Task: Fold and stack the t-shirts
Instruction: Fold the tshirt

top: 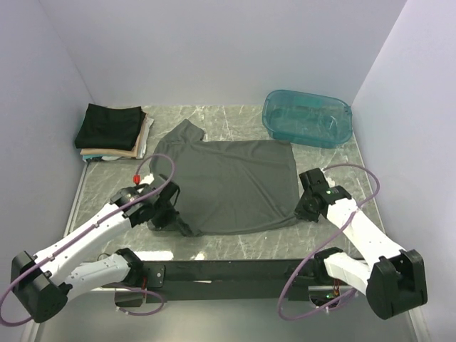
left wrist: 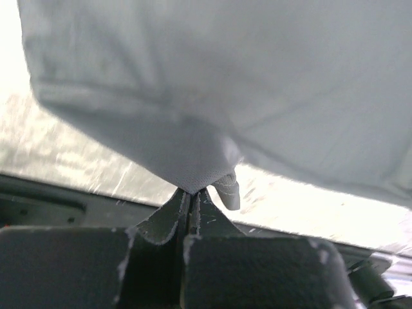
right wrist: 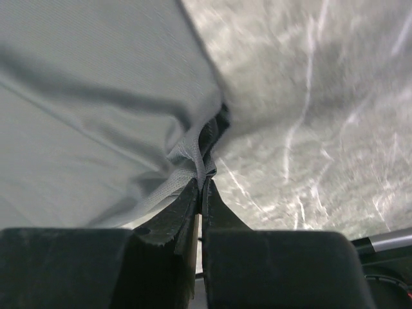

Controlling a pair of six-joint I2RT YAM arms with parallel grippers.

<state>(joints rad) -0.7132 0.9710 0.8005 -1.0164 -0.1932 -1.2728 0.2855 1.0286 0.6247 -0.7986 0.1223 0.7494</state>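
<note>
So the table [top: 235,246] is a grey marble-looking slab with pale walls on three sides. Most of the middle is taken up by the grey shirt [top: 235,185], spread out pretty flat, with one sleeve poking toward the far left. Its two near corners are bunched up where the arms have hold of them.

The left arm [top: 92,239] reaches in from the near left, and the right arm [top: 360,231] comes in from the near right. Both are white with purple cables looping off them.

The teal tub [top: 306,117] sits at the far right corner, near the shirt's far right corner but not touching it. The folded stack [top: 112,130] is at the far left corner by the wall, with black on top and tan and cream layers peeking out underneath.

The left gripper [left wrist: 191,191] is clamped tight on the shirt's near left corner, and the hem there looks lifted off the table. The right gripper [right wrist: 201,182] is squeezed closed on the near right corner, with cloth wrinkling into the pinch.
</note>
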